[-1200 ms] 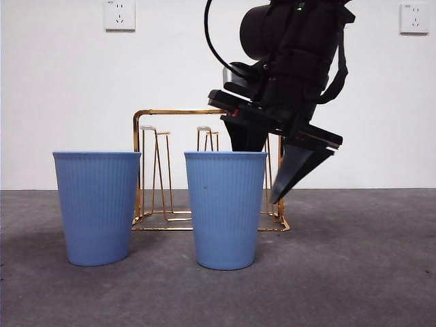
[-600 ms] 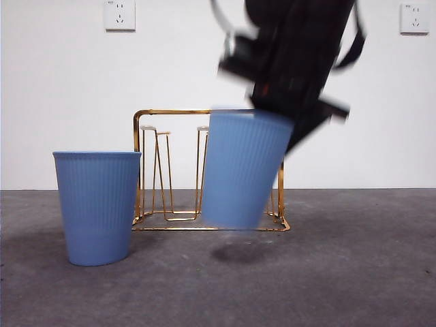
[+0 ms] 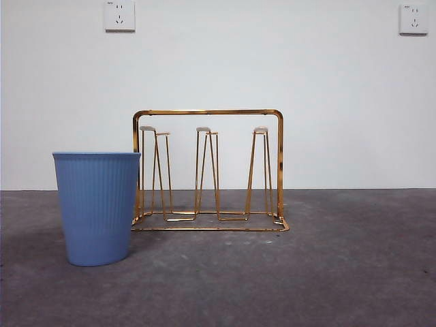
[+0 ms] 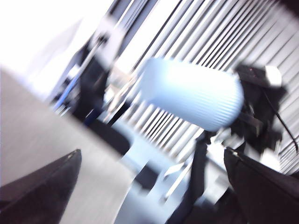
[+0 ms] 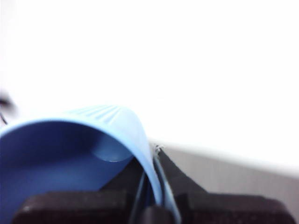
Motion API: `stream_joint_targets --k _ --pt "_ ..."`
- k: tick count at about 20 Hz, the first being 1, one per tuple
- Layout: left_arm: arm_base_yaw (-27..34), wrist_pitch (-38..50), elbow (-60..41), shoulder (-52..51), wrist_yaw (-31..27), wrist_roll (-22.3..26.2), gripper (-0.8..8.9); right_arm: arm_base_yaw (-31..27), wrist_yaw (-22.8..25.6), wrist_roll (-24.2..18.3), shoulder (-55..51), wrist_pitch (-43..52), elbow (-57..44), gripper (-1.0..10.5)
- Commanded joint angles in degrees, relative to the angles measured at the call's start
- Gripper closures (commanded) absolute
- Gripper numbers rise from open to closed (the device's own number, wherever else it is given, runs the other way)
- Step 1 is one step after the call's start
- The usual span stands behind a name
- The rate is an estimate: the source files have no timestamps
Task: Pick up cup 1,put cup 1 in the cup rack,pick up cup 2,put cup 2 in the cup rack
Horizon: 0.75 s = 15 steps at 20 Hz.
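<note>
Now clamped at the rim: cup 1 (image 5: 107,116), wall caught between the closed jaws of the right gripper (image 5: 156,154), one jaw inside the mouth and one outside. Hangs well above the bench (image 3: 340,272), out of the front view altogether. Shows in the left wrist view (image 4: 191,93) as a blurred pale shape lying nearly sideways in the air. Probably held by the rim so that the open mouth stays free to be turned down over a peg. Looks light blue, tapered, finely ribbed from top to bottom, with a smooth darker inside. Too blurred to show any speck on the wall.

Below, cup 2 (image 3: 97,208), upright on the bench at the left end of the cup rack (image 3: 208,112), overlapping its left post from this angle; cannot tell whether touching. Same blue, same ribs, untouched. Gold wire rack bare, every pale-tipped peg free, so likely only the pick-up done and the placing yet to come.

Left gripper (image 4: 152,151) spread wide and empty, moving off to the side.
</note>
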Motion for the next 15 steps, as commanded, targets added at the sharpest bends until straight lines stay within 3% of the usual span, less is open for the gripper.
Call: stream_joint_targets --k 1,7,15 --pt "-5.3 10.0 0.1 2.9 -5.3 -6.5 0.92 0.1 0.4 0.7 0.7 3.1 -0.6 9.6" --pt "-14.4 27.9 0.1 10.6 -14.4 -10.9 0.92 0.1 0.3 0.8 1.6 8.7 -0.6 9.6" --pt "-18.0 40.3 0.1 17.6 -22.8 -14.2 0.92 0.1 -2.3 0.7 3.8 12.3 -0.6 9.6"
